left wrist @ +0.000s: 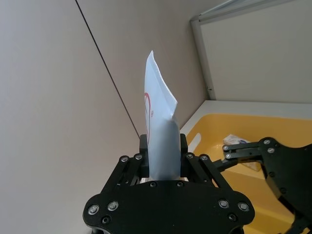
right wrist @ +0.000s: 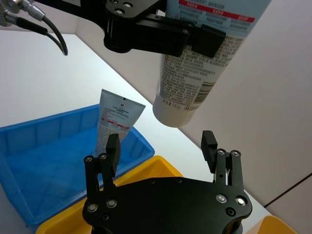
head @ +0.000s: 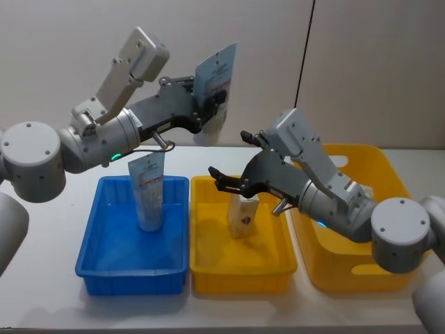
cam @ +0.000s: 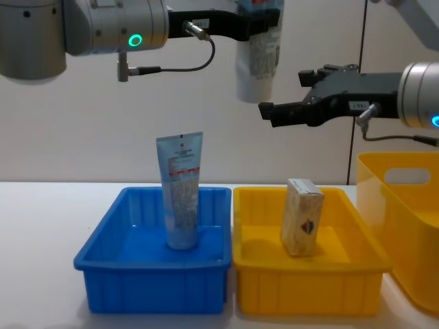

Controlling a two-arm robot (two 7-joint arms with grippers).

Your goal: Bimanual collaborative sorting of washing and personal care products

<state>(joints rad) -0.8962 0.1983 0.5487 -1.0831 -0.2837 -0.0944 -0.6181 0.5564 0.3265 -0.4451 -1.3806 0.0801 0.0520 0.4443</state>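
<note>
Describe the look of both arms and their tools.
Both arms have pale grey rounded joint housings and darker metallic forearm sections. The left tool and right tool are black, each with two fingers on screw-pinned linkage bars. A thin black cable loops from a silver plug at the left wrist. A green light glows on the left arm, a blue light on the right.

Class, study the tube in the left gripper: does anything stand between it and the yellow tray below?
Nothing visible does. The held tube hangs high in the left gripper, with open air down to the yellow tray. A second tube stands inside the blue tray, with bare floor alongside.
</note>
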